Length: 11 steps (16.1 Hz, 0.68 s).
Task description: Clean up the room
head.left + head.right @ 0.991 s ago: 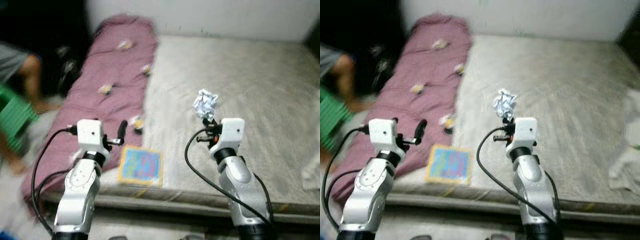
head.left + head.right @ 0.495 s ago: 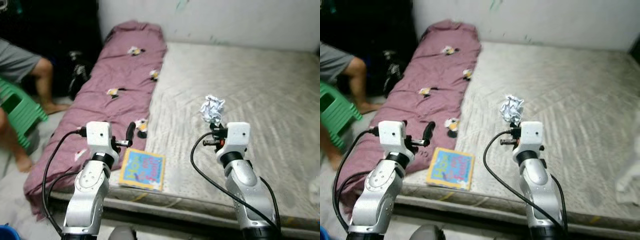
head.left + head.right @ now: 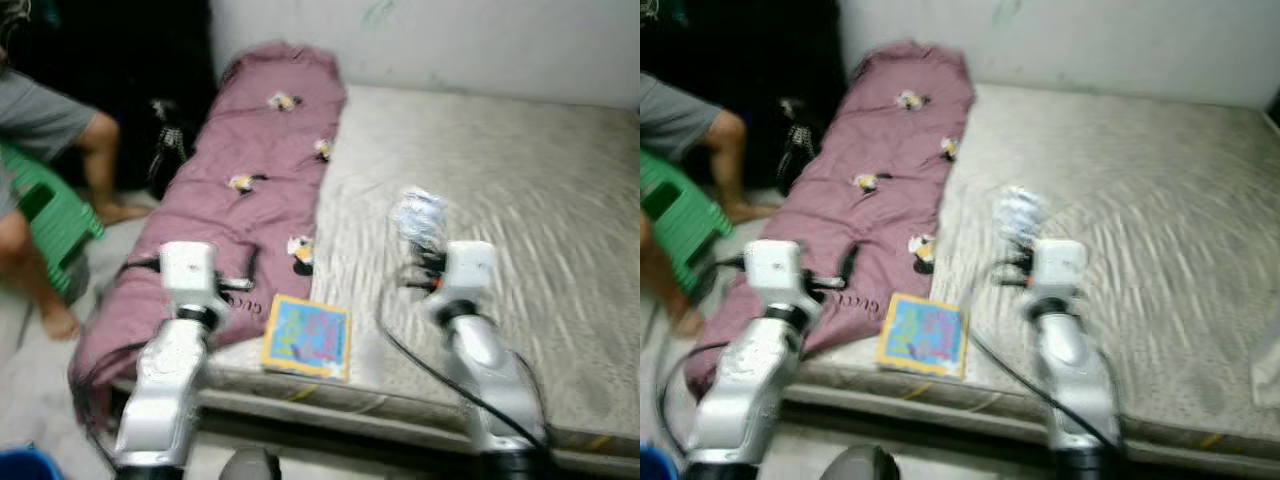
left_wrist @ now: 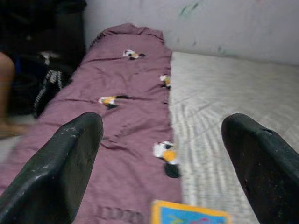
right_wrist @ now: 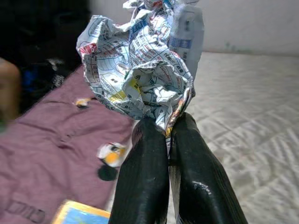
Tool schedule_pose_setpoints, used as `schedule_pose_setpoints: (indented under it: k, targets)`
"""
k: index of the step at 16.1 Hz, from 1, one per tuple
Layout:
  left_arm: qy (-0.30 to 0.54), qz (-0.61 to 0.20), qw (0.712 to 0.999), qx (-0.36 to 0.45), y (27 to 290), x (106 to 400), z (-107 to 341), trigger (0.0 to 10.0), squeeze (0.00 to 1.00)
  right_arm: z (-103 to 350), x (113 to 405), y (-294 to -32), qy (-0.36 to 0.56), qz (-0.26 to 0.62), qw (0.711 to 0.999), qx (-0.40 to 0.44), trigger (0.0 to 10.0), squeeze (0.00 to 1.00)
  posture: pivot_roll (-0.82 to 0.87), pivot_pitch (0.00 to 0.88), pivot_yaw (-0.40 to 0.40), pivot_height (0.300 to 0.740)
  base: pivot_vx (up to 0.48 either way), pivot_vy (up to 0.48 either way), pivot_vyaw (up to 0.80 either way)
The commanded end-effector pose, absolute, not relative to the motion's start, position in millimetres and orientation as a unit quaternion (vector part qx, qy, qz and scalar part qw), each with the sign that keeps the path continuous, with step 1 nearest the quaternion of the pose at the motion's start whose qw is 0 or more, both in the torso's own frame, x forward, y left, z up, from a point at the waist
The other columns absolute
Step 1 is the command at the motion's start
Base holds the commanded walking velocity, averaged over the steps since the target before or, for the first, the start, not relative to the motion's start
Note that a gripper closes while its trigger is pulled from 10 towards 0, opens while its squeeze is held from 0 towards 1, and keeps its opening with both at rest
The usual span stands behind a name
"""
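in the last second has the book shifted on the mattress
No. The book lies beside the maroon blanket's lower edge at the mattress front, as before; the camera moved.

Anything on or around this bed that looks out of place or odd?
A colourful book lies at the mattress edge beside the maroon blanket. The right gripper pinches a crumpled paper wad, which is litter. Left gripper is open, empty.

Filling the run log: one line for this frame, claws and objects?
right claw: shut on crumpled paper, above mattress | left claw: open, idle | book: at mattress edge | maroon blanket: alongside
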<state>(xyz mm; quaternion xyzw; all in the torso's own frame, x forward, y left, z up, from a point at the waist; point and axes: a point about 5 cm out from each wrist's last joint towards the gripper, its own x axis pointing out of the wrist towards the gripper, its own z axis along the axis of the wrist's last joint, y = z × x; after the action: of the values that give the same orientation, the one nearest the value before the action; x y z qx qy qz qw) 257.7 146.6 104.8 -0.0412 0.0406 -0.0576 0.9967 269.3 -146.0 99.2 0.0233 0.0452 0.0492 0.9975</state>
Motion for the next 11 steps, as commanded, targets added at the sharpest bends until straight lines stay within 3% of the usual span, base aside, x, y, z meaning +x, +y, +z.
schedule_pose_setpoints:
  k: [1, 11]
  targets:
    - [0.040, -0.064, 0.996, -0.049, 140.1, 258.4, 106.5, 10.0, 0.00, 100.5, 269.2, -155.3, 0.044, 0.038, 0.998, 0.016, 10.0, 0.00, -0.01, 0.000, 0.009, 0.740, 0.000, 0.480, 0.00]
    - [0.032, -0.057, 0.997, -0.036, 141.3, 260.6, 108.1, 10.0, 0.00, 101.0, 272.3, -151.6, 0.040, 0.042, 0.998, 0.019, 10.0, 0.00, 0.00, 0.000, 0.008, 0.740, 0.000, 0.480, 0.00]
